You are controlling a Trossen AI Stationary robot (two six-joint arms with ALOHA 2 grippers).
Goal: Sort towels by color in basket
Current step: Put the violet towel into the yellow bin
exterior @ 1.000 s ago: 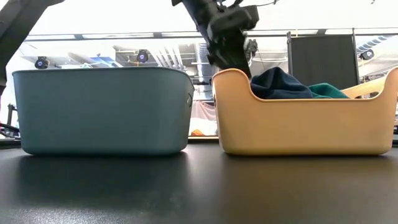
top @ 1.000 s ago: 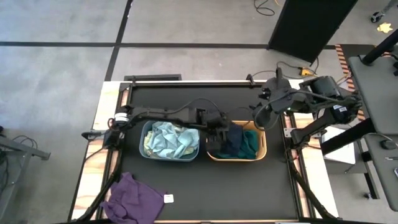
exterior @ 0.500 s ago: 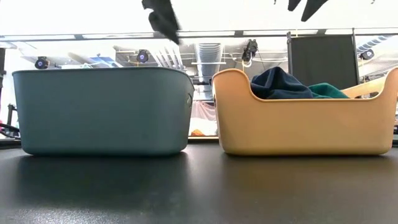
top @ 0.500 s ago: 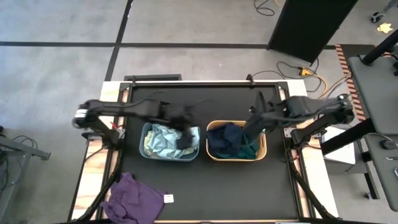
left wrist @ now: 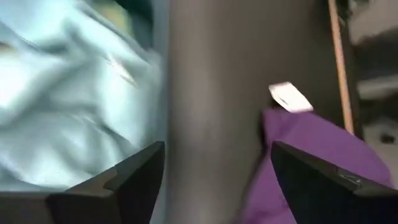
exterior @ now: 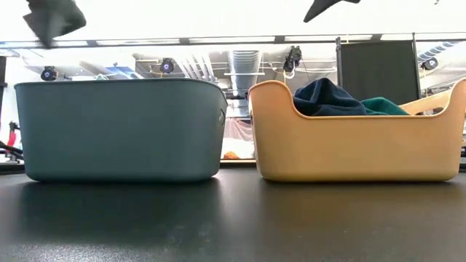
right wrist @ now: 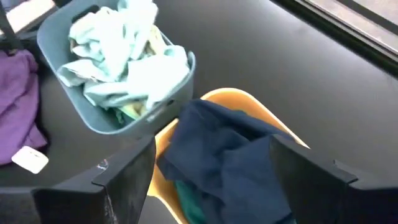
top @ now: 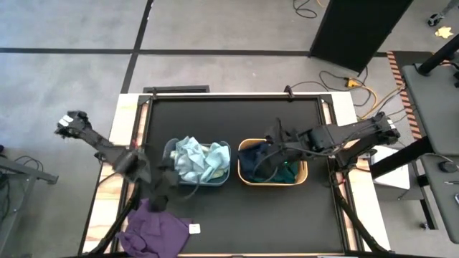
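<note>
A purple towel (top: 153,229) with a white tag (top: 193,228) lies flat on the table's near left corner. Light blue and pale green towels (top: 197,159) fill the blue-grey tub (exterior: 120,131). Navy and dark teal towels (top: 274,165) lie in the yellow tub (exterior: 357,149). My left gripper (top: 159,197) is open and empty, above the table between the blue-grey tub's near left corner and the purple towel (left wrist: 311,155). My right gripper (top: 269,153) is open and empty above the yellow tub, over the navy towel (right wrist: 230,155).
The two tubs stand side by side at the table's middle. Bare black tabletop (top: 237,115) lies behind them and bare tabletop (top: 265,222) lies in front to the right. The table's wooden side rails (top: 122,179) run along the left and right edges.
My left gripper has swung from the yellow tub's left end across the blue-grey tub to its near left corner, toward the purple towel. My right gripper has moved from the yellow tub's far right toward the table's left, over the yellow tub. The towels have stayed put.
</note>
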